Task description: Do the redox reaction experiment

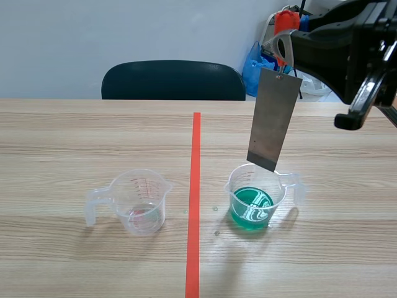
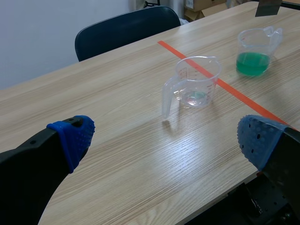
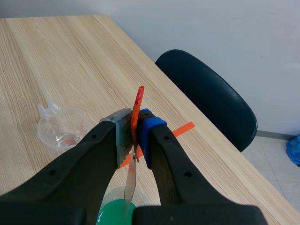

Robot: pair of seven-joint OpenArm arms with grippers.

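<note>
Wooden worktop (image 1: pixel 93 136) holds green-solution beaker (image 1: pixel 253 200) at 5 o'clock; right end effector (image 3: pixel 135 137) clamps metal strip (image 1: pixel 273 118), seemingly light and rigid, at top edge; left end effector (image 2: pixel 164 140) spread, empty.

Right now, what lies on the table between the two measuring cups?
Only the orange-red tape line, a mark on the bare table, runs between the nearly empty cup and the cup of green liquid; nothing stands there. The scene view shows it.
</note>
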